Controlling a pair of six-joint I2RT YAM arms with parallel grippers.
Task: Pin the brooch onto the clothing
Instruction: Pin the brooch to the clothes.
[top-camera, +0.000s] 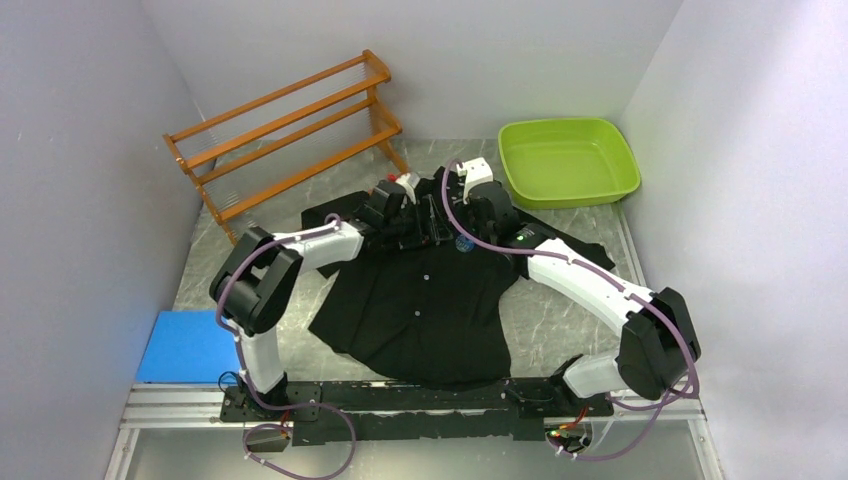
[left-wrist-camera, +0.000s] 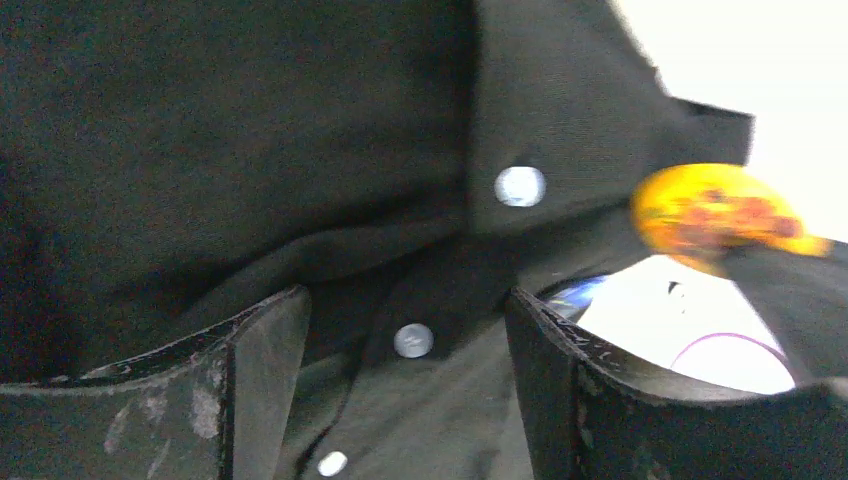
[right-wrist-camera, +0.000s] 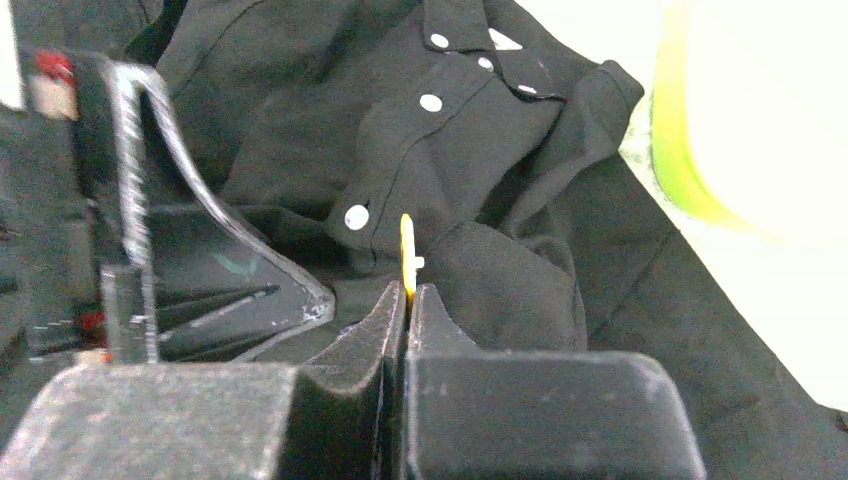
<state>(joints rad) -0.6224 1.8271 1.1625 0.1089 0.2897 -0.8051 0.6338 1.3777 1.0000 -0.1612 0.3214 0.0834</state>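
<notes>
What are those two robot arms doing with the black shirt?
They are working on pinning a brooch to the black shirt lying on the table. The right gripper pinches the yellow brooch by its edge, close to the buttons. The left gripper is open, its fingers either side of the buttons. The brooch doesn't look pinned on yet.
</notes>
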